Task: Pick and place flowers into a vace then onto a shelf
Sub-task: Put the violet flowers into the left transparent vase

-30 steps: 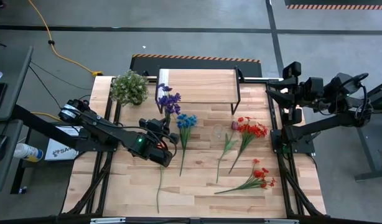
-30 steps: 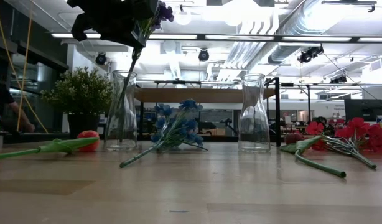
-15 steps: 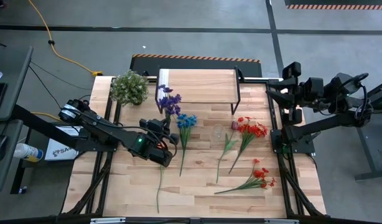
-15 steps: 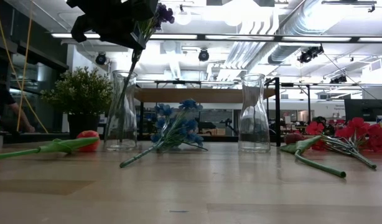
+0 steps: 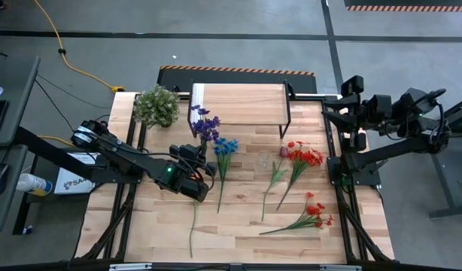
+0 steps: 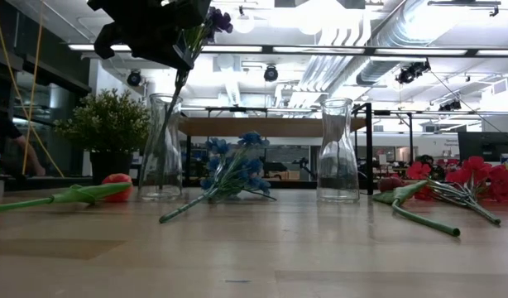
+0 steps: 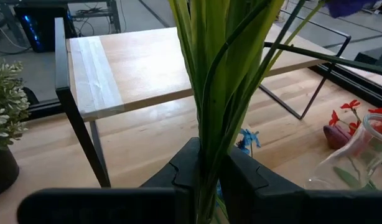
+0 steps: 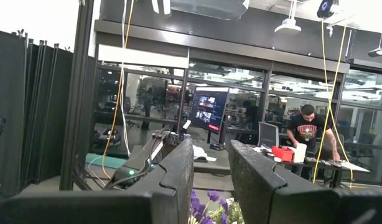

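The left pincer [image 5: 196, 159] is clamped tight on the green stem of a purple-bloomed artificial flower [image 5: 204, 125], holding it up off the wood-plank bench [image 5: 238, 218]; from the wrist view the two dark fingers [image 7: 186, 171] pinch a bundle of green stalk and leaves [image 7: 223, 74] between them. Seen from bench height, that stem [image 6: 178, 87] slants down from the pincer [image 6: 173, 51] into the mouth of a clear glass vase [image 6: 162, 149], with the purple bloom [image 6: 218, 16] sticking out above. Just beside it lies a blue-bloomed flower [image 5: 225, 147] flat on the boards, and nearer the front edge a long green-stemmed flower [image 5: 193, 222] lies on its own. Further across, a second clear glass vase [image 6: 337, 151] stands upright, with red-bloomed flowers [image 5: 305, 156] and another red spray [image 5: 315, 212] lying beyond it toward the right side. At the back sits the shelf, a low riser with a light wood top and thin black legs [image 5: 238, 102], its top bare, and next to it the bushy pale-green potted plant [image 5: 156, 105]. The right arm waits at the right edge of the bench, its pincer [image 8: 209, 165] raised and pointing out into the room, fingers a narrow gap apart with nothing between them. A person in a dark shirt [image 8: 310, 134] stands at a desk far behind.
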